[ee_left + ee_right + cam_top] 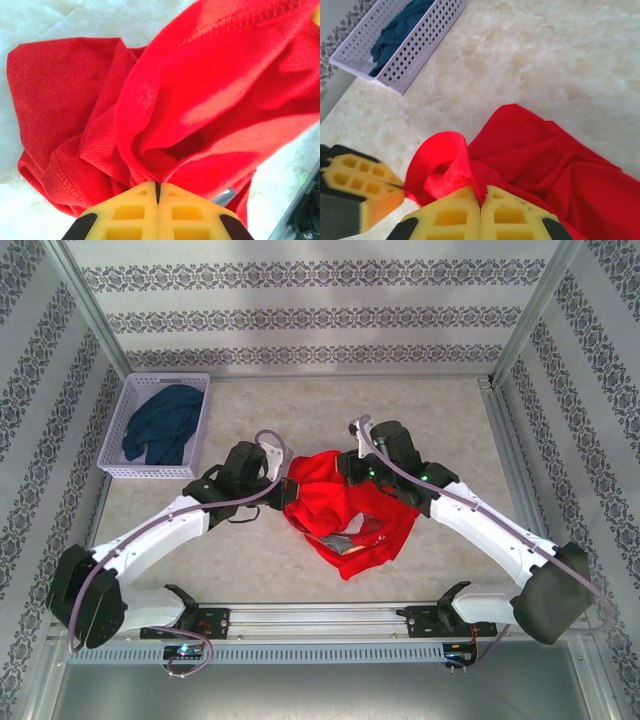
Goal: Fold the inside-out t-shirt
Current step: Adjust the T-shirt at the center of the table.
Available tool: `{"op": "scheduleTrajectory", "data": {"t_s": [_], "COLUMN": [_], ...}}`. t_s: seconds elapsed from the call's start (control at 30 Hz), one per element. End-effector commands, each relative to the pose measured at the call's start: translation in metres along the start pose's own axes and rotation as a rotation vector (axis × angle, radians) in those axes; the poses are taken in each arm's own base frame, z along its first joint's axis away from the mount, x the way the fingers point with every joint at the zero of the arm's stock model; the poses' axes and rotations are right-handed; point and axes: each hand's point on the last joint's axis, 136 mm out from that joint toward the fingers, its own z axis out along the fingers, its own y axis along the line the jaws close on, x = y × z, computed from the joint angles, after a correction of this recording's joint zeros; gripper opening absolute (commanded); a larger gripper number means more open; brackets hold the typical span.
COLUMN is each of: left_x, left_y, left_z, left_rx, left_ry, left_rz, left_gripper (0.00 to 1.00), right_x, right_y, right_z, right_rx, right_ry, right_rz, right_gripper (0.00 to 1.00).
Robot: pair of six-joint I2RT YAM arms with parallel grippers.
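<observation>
The inside-out t-shirt (350, 515) is a bunched red heap on the table between the two arms, with a patch of its print (345, 545) showing near the front. My left gripper (283, 480) is at the heap's left top edge. Its yellow jaws are shut on a fold of the t-shirt (200, 90), pinched at the left gripper's tips (158, 186). My right gripper (347, 466) is at the heap's far edge. The right gripper (481, 192) is shut on a curled hem of the t-shirt (545, 160). The left gripper (370, 186) is close beside it.
A white perforated basket (128, 400) stands at the back left of the table, holding a dark navy garment (165, 425); the basket (420, 47) lies well away from the shirt. Patterned walls and a metal frame close in the marbled tabletop (440, 420).
</observation>
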Motion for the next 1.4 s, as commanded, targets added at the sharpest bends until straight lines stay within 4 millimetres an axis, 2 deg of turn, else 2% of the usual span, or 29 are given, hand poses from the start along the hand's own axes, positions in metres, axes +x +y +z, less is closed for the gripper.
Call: {"op": "scheduleTrajectory", "data": {"t_s": [0.0, 0.2, 0.33, 0.47, 0.6, 0.73, 0.8, 0.9, 0.97, 1.0, 1.03, 1.07, 1.1, 1.17, 1.27, 1.37], "left_x": [0.005, -0.013, -0.03, -0.047, -0.037, -0.01, 0.004, 0.035, 0.057, 0.064, 0.065, 0.061, 0.053, 0.027, -0.007, -0.017], "left_y": [-0.014, -0.045, -0.076, -0.105, -0.122, -0.126, -0.119, -0.1, -0.09, -0.087, -0.081, -0.073, -0.067, -0.047, -0.006, 0.04], "left_z": [-0.015, -0.042, -0.065, -0.083, -0.078, -0.068, -0.065, -0.061, -0.055, -0.052, -0.047, -0.041, -0.037, -0.028, -0.019, -0.007], "left_rx": [0.054, 0.193, 0.322, 0.427, 0.449, 0.472, 0.455, 0.387, 0.37, 0.367, 0.343, 0.293, 0.249, 0.144, -0.013, -0.148], "left_ry": [-0.002, -0.111, -0.187, -0.216, -0.143, -0.039, 0.018, 0.138, 0.217, 0.241, 0.245, 0.231, 0.209, 0.142, 0.067, 0.028], "left_rz": [0.043, 0.083, 0.135, 0.187, 0.264, 0.298, 0.278, 0.229, 0.181, 0.165, 0.158, 0.153, 0.154, 0.121, -0.016, -0.143], "left_gripper": [0.0, 0.0, 0.0, 0.0, 0.0, 0.0, 0.0, 0.0, 0.0, 0.09, 0.26, 0.37, 0.43, 0.54, 0.57, 0.65], "right_x": [-0.021, -0.019, -0.018, -0.032, -0.034, -0.016, 0.005, 0.062, 0.102, 0.116, 0.12, 0.116, 0.109, 0.079, 0.048, 0.029], "right_y": [-0.006, -0.021, -0.029, -0.017, -0.009, -0.011, -0.009, -0.011, -0.012, -0.015, -0.02, -0.026, -0.029, -0.043, -0.073, -0.124], "right_z": [-0.018, -0.021, -0.027, -0.048, -0.072, -0.088, -0.089, -0.088, -0.085, -0.084, -0.084, -0.084, -0.084, -0.08, -0.067, -0.049], "right_rx": [0.042, 0.113, 0.169, 0.146, 0.119, 0.124, 0.094, 0.079, 0.059, 0.058, 0.075, 0.099, 0.113, 0.158, 0.222, 0.378], "right_ry": [-0.048, -0.011, 0.024, -0.02, -0.051, -0.019, 0.04, 0.198, 0.283, 0.305, 0.3, 0.272, 0.244, 0.148, 0.076, 0.043], "right_rz": [-0.03, -0.044, -0.086, -0.124, -0.126, -0.109, -0.085, 0.005, 0.079, 0.112, 0.127, 0.124, 0.111, 0.091, 0.111, 0.129], "right_gripper": [0.0, 0.0, 0.0, 0.0, 0.0, 0.0, 0.0, 0.0, 0.1, 0.18, 0.27, 0.33, 0.36, 0.44, 0.5, 0.54]}}
